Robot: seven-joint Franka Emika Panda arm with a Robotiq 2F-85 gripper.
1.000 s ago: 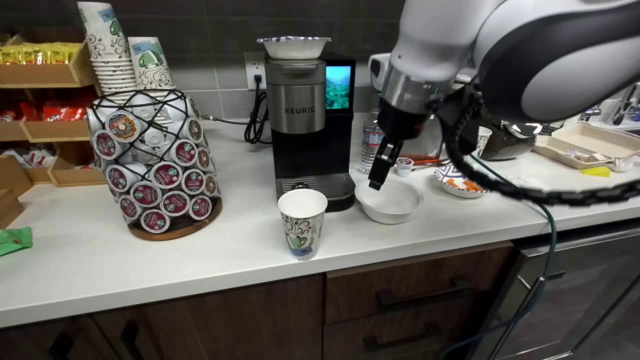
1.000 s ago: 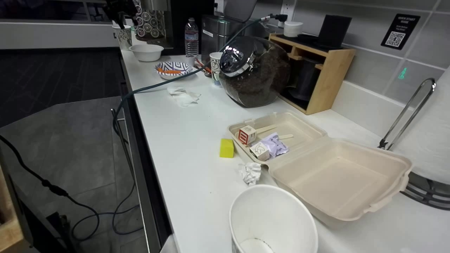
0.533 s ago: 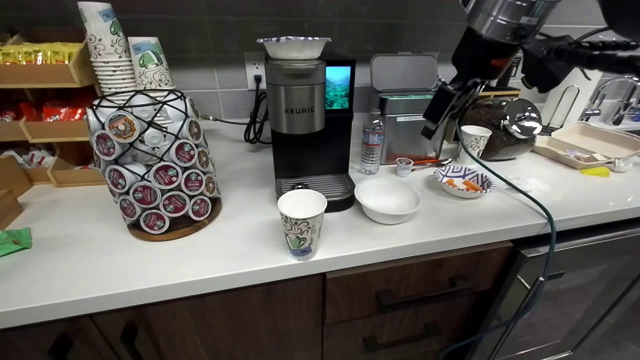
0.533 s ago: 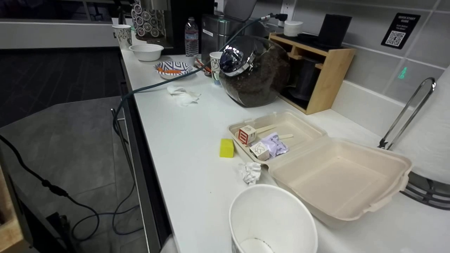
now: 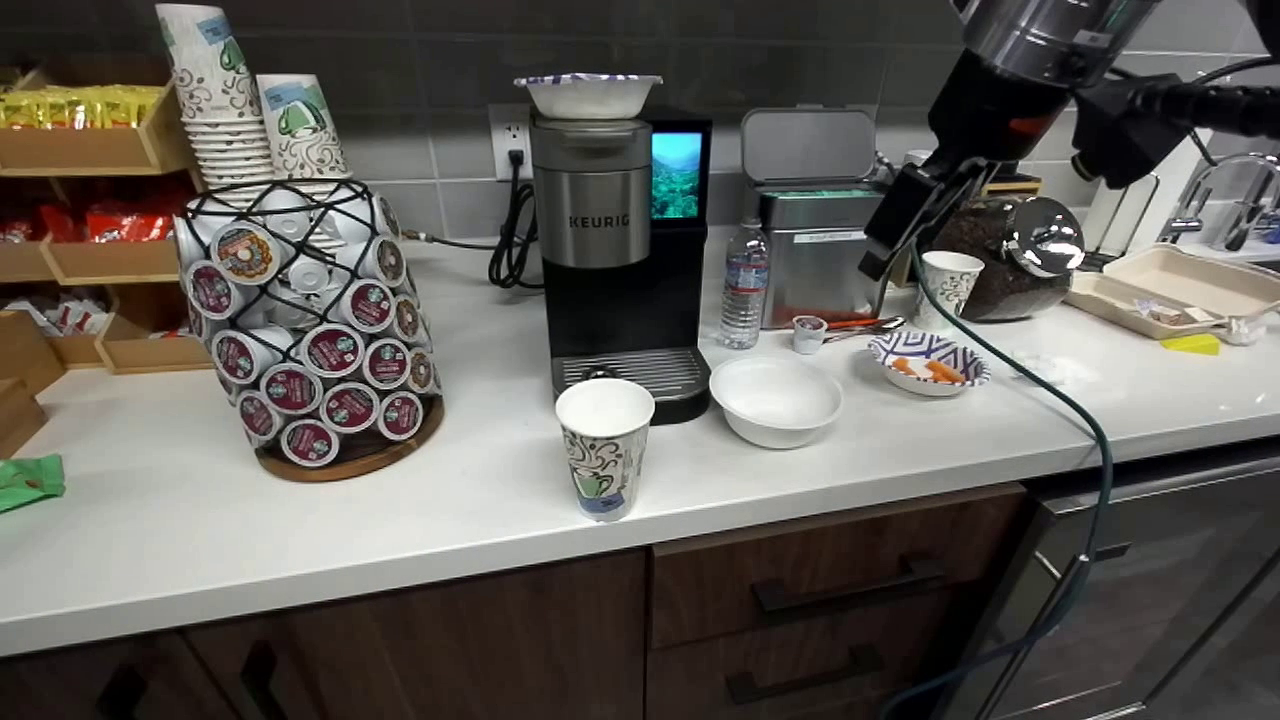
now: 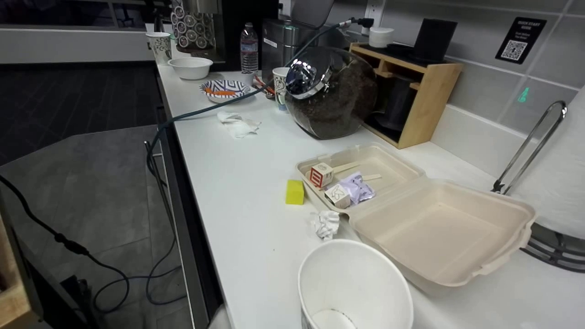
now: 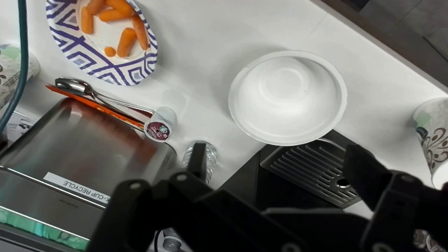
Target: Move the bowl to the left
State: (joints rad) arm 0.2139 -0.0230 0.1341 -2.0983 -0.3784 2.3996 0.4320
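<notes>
The plain white bowl (image 5: 777, 402) stands upright on the white counter, just right of the coffee maker's base in an exterior view. The bowl also shows in another exterior view (image 6: 191, 68) and in the wrist view (image 7: 287, 98), where its inside looks empty. My gripper (image 5: 876, 258) hangs in the air, above and to the right of the bowl, touching nothing that I can see. In the wrist view my gripper (image 7: 278, 157) has its fingers wide apart with nothing between them, and the bowl lies beyond the fingertips. I cannot make out the gripper in the exterior view along the counter.
A patterned paper cup (image 5: 605, 455) stands left of the bowl near the counter's front edge. The coffee maker (image 5: 620, 300) and water bottle (image 5: 743, 290) stand behind. A patterned dish with carrots (image 5: 928, 364) is to the right. A cable (image 5: 1040, 375) crosses the counter.
In an exterior view my gripper has moved up and right, away from in front of the bowl, and drifted slightly further right in the last half second. The bowl has not visibly moved.
</notes>
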